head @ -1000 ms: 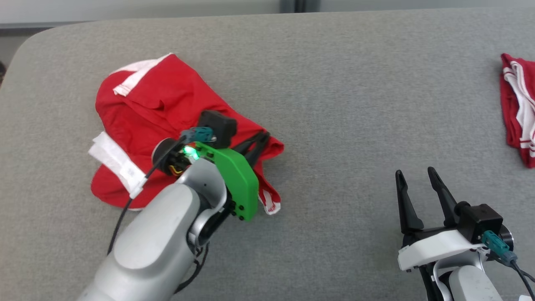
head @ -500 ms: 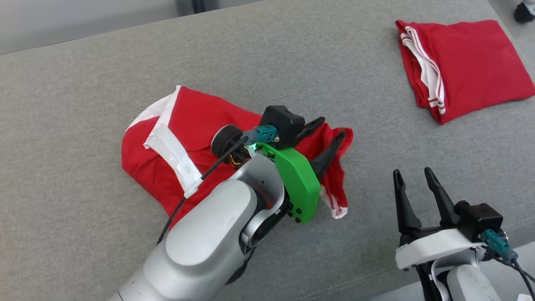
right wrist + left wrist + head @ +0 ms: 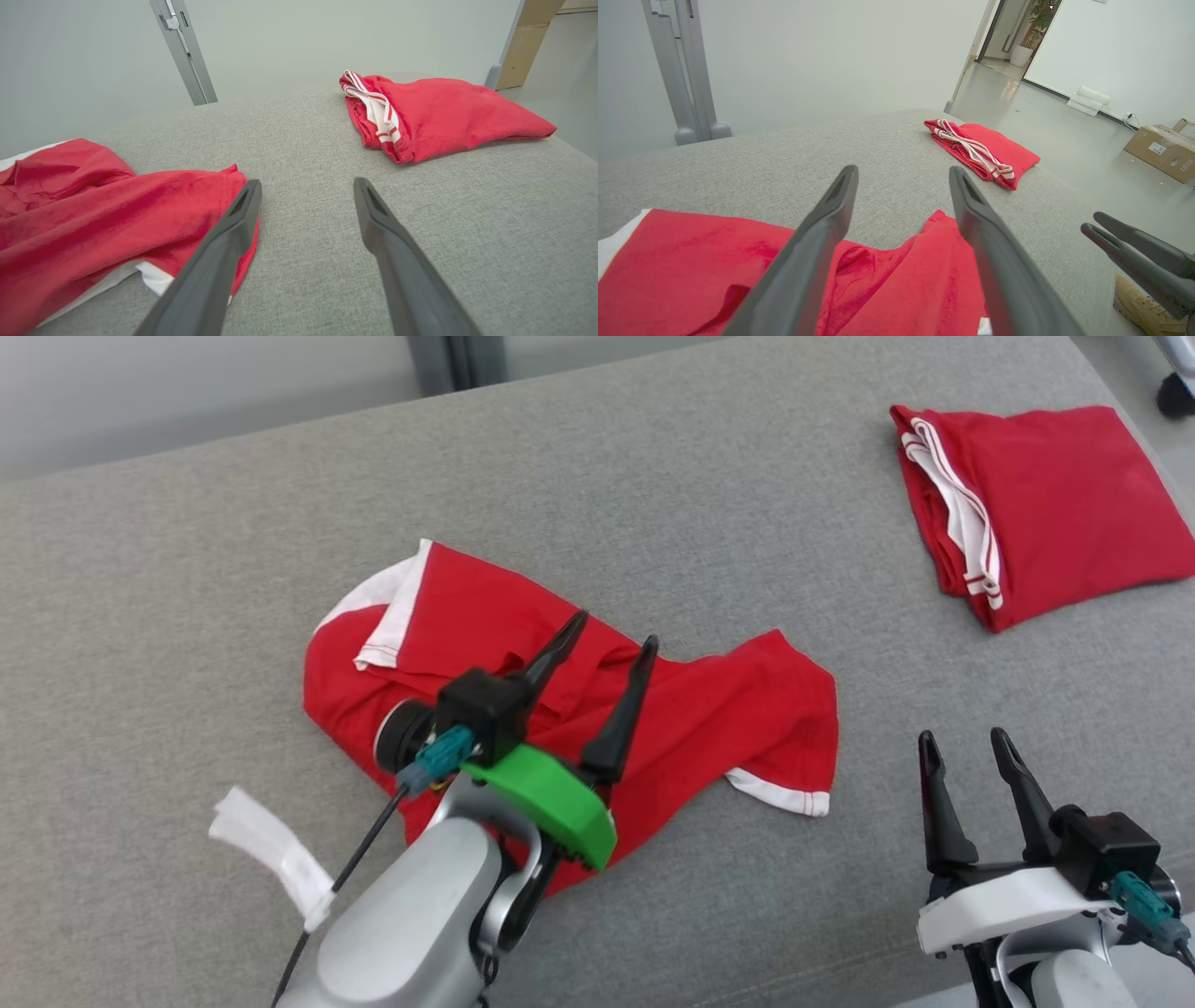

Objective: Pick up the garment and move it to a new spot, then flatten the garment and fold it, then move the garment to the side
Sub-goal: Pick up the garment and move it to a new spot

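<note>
The garment (image 3: 719, 709), red with white trim, lies crumpled on the grey padded table (image 3: 653, 504), one sleeve spread toward the right. My left gripper (image 3: 614, 630) hovers over its middle, open, with nothing between its fingers. In the left wrist view the left gripper (image 3: 903, 170) stands wide above the red garment (image 3: 714, 261). My right gripper (image 3: 963, 737) is open at the lower right, just right of the sleeve hem. In the right wrist view the right gripper (image 3: 306, 182) points along bare table, with the garment (image 3: 93, 210) beside its left finger.
A second red garment (image 3: 1046, 504) lies folded at the table's far right corner. A white tag (image 3: 271, 845) hangs on the left arm's cable. Beyond the table's right edge are the floor, a cardboard box (image 3: 1160, 149) and a tan shoe (image 3: 1139, 303).
The left gripper has opened and let go of the garment, then drawn back above it. The garment now lies more spread out to the right. The head camera has shifted.
</note>
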Available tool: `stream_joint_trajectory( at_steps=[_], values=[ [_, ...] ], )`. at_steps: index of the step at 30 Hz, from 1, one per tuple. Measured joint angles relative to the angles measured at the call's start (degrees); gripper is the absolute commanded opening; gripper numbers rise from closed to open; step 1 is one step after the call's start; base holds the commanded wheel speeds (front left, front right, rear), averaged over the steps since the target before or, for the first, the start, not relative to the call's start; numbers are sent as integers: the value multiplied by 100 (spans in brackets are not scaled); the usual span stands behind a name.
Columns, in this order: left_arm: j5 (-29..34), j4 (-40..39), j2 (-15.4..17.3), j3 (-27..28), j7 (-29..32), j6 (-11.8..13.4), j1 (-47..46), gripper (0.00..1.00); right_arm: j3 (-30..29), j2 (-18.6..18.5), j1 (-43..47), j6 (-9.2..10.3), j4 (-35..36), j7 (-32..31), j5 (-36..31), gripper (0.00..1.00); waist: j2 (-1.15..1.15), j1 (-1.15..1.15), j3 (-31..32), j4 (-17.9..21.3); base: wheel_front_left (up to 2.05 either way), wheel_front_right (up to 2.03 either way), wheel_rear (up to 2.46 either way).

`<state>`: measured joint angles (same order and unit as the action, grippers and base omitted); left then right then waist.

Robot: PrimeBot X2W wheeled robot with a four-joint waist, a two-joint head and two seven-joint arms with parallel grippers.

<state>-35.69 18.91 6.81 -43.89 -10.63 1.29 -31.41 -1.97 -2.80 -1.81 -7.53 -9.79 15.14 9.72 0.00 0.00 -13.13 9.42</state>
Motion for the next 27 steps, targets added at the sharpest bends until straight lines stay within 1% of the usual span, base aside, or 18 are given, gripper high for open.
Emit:
stream_joint_trajectory(
  at_steps=[4, 6, 8, 10, 15, 16, 19, 27],
  values=[
    [35, -88, 224, 204, -316, 205, 601, 100, -142, -2, 190, 0, 86, 0, -142, 100, 0, 0, 205, -252, 0, 0, 0],
    [138, -182, 372, 347, -404, 331, 918, 100, -203, -2, 289, 0, 132, 0, -238, 100, 0, 0, 314, -403, 0, 0, 0],
    [159, -263, 450, 539, -416, 416, 1231, 100, -266, -3, 364, 0, 172, 0, -292, 100, 0, 0, 411, -541, 0, 0, 0],
    [378, -505, 512, 840, -431, 476, 1617, 100, -304, -1, 422, 0, 207, 0, -336, 100, 0, 0, 525, -684, 0, 0, 0],
    [768, -866, 599, 1693, -439, 492, 2729, 100, -404, -1, 640, 0, 237, 0, -391, 100, 0, 0, 825, -966, 0, 0, 0],
    [827, -916, 591, 1883, -439, 471, 2953, 100, -428, -2, 677, 0, 235, 0, -391, 100, 0, 0, 884, -1018, 0, 0, 0],
    [1110, -1017, 525, 2365, -441, 296, 3476, 100, -445, -2, 814, 0, 225, 0, -391, 100, 0, 0, 1048, -1156, 0, 0, 0],
    [1786, -1234, 57, 3531, -441, -467, 4356, 100, -441, -2, 1056, 0, 149, 0, -390, 100, 0, 0, 1358, -1443, 0, 0, 0]
  ],
)
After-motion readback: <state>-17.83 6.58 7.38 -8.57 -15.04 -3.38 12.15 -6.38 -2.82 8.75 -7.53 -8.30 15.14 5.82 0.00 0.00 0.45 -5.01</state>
